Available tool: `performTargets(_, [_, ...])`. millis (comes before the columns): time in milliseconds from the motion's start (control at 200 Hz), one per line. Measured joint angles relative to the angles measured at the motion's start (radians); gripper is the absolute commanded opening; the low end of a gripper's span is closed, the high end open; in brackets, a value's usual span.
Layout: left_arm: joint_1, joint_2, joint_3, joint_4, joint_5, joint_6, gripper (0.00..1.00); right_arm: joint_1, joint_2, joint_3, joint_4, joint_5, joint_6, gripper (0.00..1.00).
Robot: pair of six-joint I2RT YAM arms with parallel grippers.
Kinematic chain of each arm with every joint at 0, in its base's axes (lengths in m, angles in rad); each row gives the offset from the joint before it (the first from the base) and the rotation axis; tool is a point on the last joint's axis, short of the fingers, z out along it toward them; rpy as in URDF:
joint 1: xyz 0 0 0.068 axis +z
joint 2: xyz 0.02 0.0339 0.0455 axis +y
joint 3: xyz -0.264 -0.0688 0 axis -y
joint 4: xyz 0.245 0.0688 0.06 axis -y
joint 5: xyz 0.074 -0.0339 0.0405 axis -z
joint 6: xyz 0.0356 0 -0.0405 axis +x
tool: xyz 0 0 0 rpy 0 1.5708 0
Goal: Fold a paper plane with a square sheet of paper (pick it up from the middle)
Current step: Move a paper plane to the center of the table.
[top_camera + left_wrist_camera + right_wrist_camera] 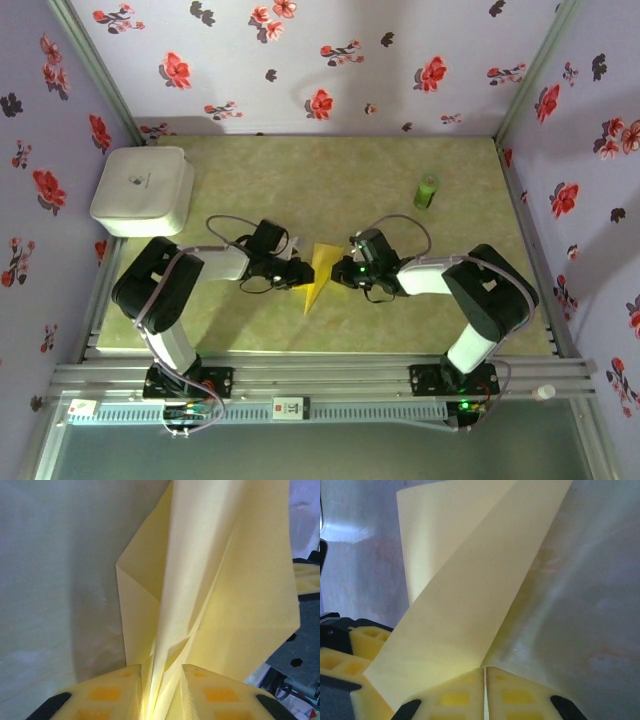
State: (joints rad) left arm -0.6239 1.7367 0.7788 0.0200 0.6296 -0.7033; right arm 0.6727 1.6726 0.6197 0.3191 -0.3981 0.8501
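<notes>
Top external view: the square sheet of paper (320, 268), already creased into a yellow pointed wedge, hangs between my two arms over the near middle of the table (330, 180). My left gripper (300, 272) meets it from one side and my right gripper (343, 272) from the other.

From the left wrist, my left gripper (161, 680) is closed on the paper (215, 580): several folded layers run down into the narrow gap between the yellow pads (110, 695). From the right wrist, my right gripper (485, 680) is pressed fully together, and the lower edge of the sheet (470, 590) passes behind its left finger, not into the seam between its pads (455, 697), so I judge it not pinched there.

This paper is thin and very light (it bows under its own weight). I expect it to be floppy across a flat panel, stiffer along a crease, and easy to crumple or tear if my arms pull apart. The best hold looks to be on the layered folds near the centre crease, not on a single loose flap.

As for writing, the white box (143, 190) carries a small dark mark on its lid and a tag (288, 407) sits on the front rail (330, 372); both are too small to read. The green cylinder (427, 190) shows no legible label.
</notes>
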Motion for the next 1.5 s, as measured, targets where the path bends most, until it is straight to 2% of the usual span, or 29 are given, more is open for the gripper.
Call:
performTargets(435, [-0.011, 0.037, 0.0, 0.071, 0.045, -0.005, 0.23, 0.008, 0.022, 0.0, 0.025, -0.005, 0.016, 0.08])
performTargets(550, [-0.015, 0.042, 0.0, 0.074, 0.046, -0.005, 0.19, 0.008, 0.023, 0.0, 0.026, -0.005, 0.016, 0.07])
performTargets(705, [-0.025, 0.045, 0.01, 0.07, 0.045, -0.004, 0.04, 0.009, 0.023, 0.0, 0.027, -0.005, 0.018, 0.08])
performTargets(860, [-0.036, 0.044, 0.034, 0.044, 0.022, 0.004, 0.01, 0.009, 0.023, 0.0, 0.028, -0.004, 0.018, 0.09])
performTargets(1060, [-0.067, 0.003, 0.079, -0.063, -0.084, 0.031, 0.0, 0.009, 0.02, 0.0, 0.028, -0.003, 0.019, 0.11])
performTargets(1240, [-0.106, -0.048, 0.126, -0.182, -0.259, 0.053, 0.0, 0.017, -0.002, 0.0, 0.022, 0.029, 0.019, 0.15])
performTargets(1500, [-0.135, -0.063, 0.192, -0.357, -0.493, 0.056, 0.04, 0.018, -0.09, -0.028, 0.003, 0.108, 0.019, 0.16])
